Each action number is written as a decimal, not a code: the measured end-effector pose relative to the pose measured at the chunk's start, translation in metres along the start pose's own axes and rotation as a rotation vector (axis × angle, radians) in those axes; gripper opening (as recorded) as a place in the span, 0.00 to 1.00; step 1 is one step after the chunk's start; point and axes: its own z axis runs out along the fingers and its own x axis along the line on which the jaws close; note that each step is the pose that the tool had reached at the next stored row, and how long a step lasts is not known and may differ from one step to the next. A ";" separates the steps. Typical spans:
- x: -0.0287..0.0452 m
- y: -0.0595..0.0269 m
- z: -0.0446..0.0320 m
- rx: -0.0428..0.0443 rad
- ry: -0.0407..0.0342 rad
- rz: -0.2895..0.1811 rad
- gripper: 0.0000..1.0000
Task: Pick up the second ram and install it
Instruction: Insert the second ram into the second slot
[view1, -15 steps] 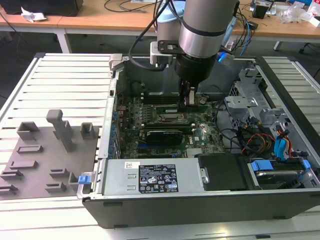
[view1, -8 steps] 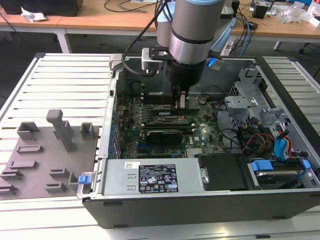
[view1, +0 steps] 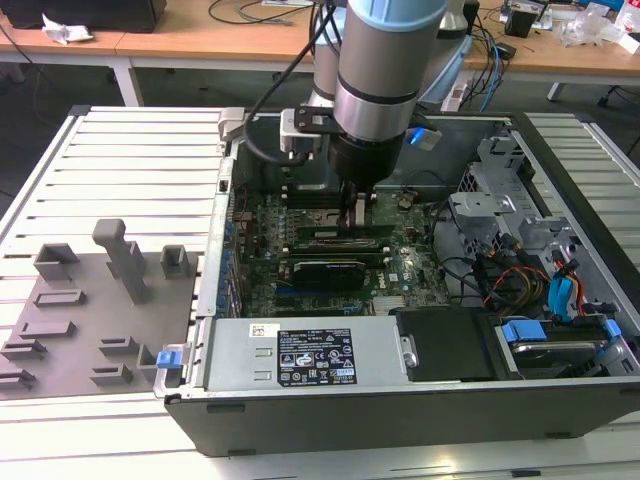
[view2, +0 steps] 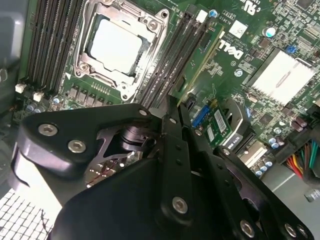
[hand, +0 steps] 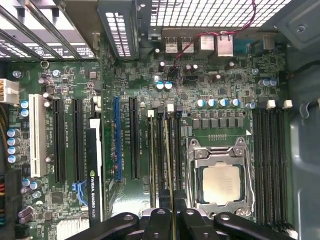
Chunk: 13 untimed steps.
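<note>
The pincer (view1: 357, 215) is reaching down inside the open PC case (view1: 560, 410), closed tight on the second ram (hand: 168, 165), which is held on edge above the memory slots just beside the CPU socket (hand: 222, 180) on the motherboard (hand: 125, 75). A graphics card (view1: 325, 270) is sitting nearer in the exterior view.

The arm (view1: 375, 70) stood upright, wrist down, its claw (view1: 355, 215) pointed straight down with fingers (hand: 161, 220) drawn close together.
</note>
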 end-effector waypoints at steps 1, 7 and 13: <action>0.0001 0.0000 0.0017 0.0000 0.0000 0.000 0.13; 0.0010 0.0015 0.0136 0.0003 0.0073 0.000 0.13; -0.0019 0.0027 0.0193 0.0020 0.0133 0.024 0.13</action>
